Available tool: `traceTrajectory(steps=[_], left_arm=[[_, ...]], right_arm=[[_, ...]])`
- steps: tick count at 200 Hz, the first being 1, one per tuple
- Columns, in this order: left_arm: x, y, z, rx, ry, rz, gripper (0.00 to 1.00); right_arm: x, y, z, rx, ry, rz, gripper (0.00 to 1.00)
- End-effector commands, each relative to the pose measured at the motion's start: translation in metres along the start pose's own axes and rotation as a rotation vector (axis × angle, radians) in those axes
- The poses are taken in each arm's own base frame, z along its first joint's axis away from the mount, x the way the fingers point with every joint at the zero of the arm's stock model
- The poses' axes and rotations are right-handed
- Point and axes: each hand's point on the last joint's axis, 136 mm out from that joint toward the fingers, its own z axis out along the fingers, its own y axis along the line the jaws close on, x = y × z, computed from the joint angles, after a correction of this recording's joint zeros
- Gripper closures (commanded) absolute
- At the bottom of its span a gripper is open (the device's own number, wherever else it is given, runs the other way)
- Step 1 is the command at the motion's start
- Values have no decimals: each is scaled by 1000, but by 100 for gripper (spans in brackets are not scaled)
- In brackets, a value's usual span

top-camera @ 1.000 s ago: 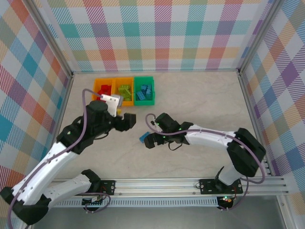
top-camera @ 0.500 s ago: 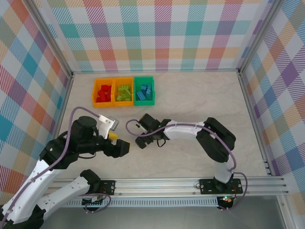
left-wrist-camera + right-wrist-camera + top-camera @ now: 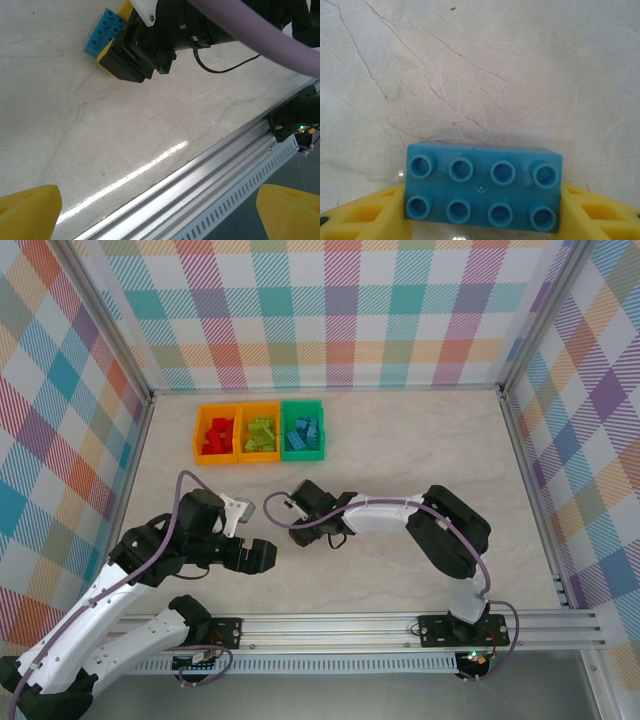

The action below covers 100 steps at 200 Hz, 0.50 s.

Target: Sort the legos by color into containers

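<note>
**Operator:** Top view, status?

**Technician:** The left gripper (image 3: 262,556) stood wide open and empty above the table (image 3: 420,440). The right gripper (image 3: 297,532) was low at mid-table, well apart from the green bin (image 3: 303,454), which held blue legos (image 3: 302,428).

**Operator:** Left wrist view?

**Technician:** A blue brick (image 3: 101,32) lay flat on the table at the tip of the right gripper.

**Operator:** Right wrist view?

**Technician:** The yellow fingers (image 3: 365,215) pressed on both short ends of the blue brick, studs up, so it was gripped. Recommended procedure: confirm a square hold, lift straight up, clear the bin wall, then release low inside the green bin.
</note>
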Motion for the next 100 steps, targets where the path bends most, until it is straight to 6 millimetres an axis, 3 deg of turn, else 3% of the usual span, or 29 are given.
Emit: traceTrajectory(steps=[1, 40, 74, 100], left_arm=[[-4, -6, -3, 19, -18, -2, 0], [-42, -19, -12, 99, -229, -78, 0], [-71, -7, -6, 68, -378, -220, 0], [-88, -11, -2, 87, -450, -164, 0]], right_arm=[[-5, -1, -14, -36, -42, 53, 49], [-49, -22, -56, -79, -219, 176, 50], [-102, -63, -80, -50, -374, 252, 52], [-145, -94, -85, 12, -458, 243, 52]])
